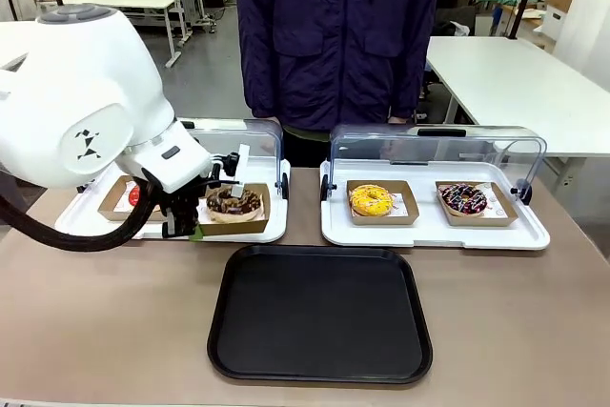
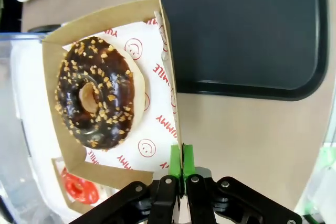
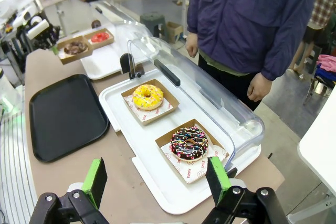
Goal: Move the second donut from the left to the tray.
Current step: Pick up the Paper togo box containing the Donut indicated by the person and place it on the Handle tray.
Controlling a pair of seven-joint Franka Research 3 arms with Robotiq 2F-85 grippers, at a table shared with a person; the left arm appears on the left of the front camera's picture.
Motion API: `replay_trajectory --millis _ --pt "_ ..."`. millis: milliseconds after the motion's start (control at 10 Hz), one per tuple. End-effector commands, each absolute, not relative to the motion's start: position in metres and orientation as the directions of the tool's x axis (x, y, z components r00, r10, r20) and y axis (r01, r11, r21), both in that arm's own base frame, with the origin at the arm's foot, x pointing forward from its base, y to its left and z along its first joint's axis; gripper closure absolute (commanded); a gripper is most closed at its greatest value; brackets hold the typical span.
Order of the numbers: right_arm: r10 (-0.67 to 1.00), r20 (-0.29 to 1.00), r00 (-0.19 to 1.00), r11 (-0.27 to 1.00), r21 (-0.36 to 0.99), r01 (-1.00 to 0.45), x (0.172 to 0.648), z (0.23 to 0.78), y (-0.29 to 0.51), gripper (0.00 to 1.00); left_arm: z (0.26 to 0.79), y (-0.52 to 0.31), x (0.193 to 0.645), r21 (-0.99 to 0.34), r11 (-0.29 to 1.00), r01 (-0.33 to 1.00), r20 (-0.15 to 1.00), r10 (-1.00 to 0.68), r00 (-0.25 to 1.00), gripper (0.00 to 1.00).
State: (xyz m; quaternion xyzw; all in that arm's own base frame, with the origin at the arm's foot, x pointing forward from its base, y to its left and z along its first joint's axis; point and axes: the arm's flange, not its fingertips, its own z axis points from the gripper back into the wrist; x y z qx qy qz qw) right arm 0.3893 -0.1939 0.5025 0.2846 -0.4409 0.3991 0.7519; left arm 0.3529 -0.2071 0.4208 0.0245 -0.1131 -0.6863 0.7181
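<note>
The second donut from the left (image 1: 233,202) (image 2: 97,98) (image 3: 76,47) is dark chocolate with nut bits, lying in a brown cardboard holder (image 2: 168,66) at the front right of the left white display tray (image 1: 86,226). My left gripper (image 1: 195,227) (image 2: 181,157) is shut on the holder's near side wall, green pads pinching the cardboard. The black tray (image 1: 319,312) (image 2: 241,30) (image 3: 65,116) lies just beside it toward the table's front. My right gripper (image 3: 157,179) hangs open over the table's right end, nothing between its fingers.
A red-glazed donut (image 1: 133,195) (image 2: 79,188) sits left of the held holder. The right white display tray (image 1: 434,231) holds a yellow donut (image 1: 371,200) and a sprinkled dark donut (image 1: 464,199), its clear lid (image 1: 438,145) raised. A person (image 1: 334,35) stands at the far side.
</note>
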Motion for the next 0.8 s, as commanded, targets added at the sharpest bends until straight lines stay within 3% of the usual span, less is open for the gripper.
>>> replay_trajectory --millis 0,300,500,700 --pt "0.342 0.898 0.276 0.516 0.066 -0.854 0.391 0.504 -0.193 0.0 0.424 -0.208 0.359 0.217 0.046 0.975 0.132 -0.991 0.018 0.98" --pt "0.342 0.898 0.276 0.516 0.066 -0.854 0.391 0.504 -0.193 0.0 0.421 -0.207 0.354 0.192 0.051 0.98 0.13 -0.991 0.026 0.98" --pt "0.342 0.898 0.276 0.516 0.066 -0.854 0.391 0.504 -0.193 0.0 0.415 -0.254 0.337 0.239 -0.002 0.971 0.182 -0.982 -0.047 0.98" --pt "0.342 0.898 0.276 0.516 0.066 -0.854 0.391 0.504 -0.193 0.0 0.395 -0.297 0.31 0.274 0.017 0.962 0.214 -0.976 -0.044 0.98"
